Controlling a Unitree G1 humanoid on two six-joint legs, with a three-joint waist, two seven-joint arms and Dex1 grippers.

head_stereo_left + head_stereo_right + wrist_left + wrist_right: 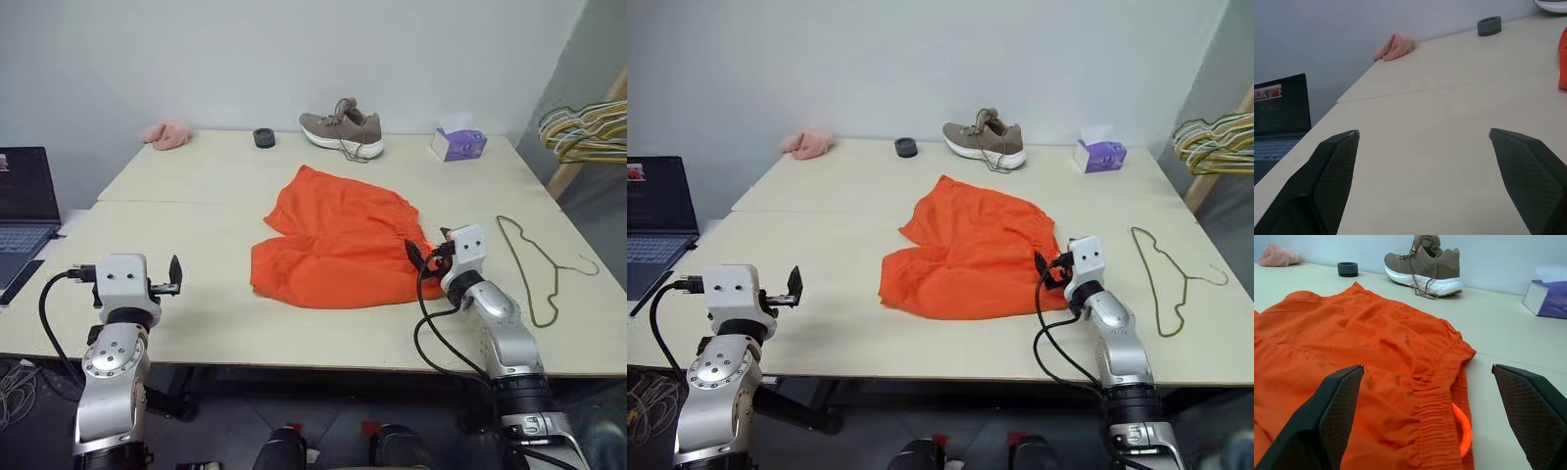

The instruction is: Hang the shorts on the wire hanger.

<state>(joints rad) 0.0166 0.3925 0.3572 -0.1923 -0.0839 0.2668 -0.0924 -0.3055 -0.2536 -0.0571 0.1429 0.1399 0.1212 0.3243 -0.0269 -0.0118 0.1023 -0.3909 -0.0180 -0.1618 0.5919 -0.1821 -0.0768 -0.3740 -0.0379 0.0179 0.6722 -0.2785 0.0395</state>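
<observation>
The right gripper (1427, 421) hangs low with its jaws wide apart and empty, lined up on the gathered waistband of the shorts (338, 240), which lies just ahead between them, likely readying a pinch there. The wire hanger (534, 264) lies flat on the table (196, 186), off to that gripper's outer side. The left gripper (1422, 183), jaws also spread, faces bare tabletop, well apart from the shorts.

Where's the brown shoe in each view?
Left eye: shoe at the table's far edge, beyond the shorts.
Right eye: same spot.
Left wrist: just a sliver of white sole at the frame's corner.
Right wrist: past the shorts, by the wall.
Shared landmark: black ring.
</observation>
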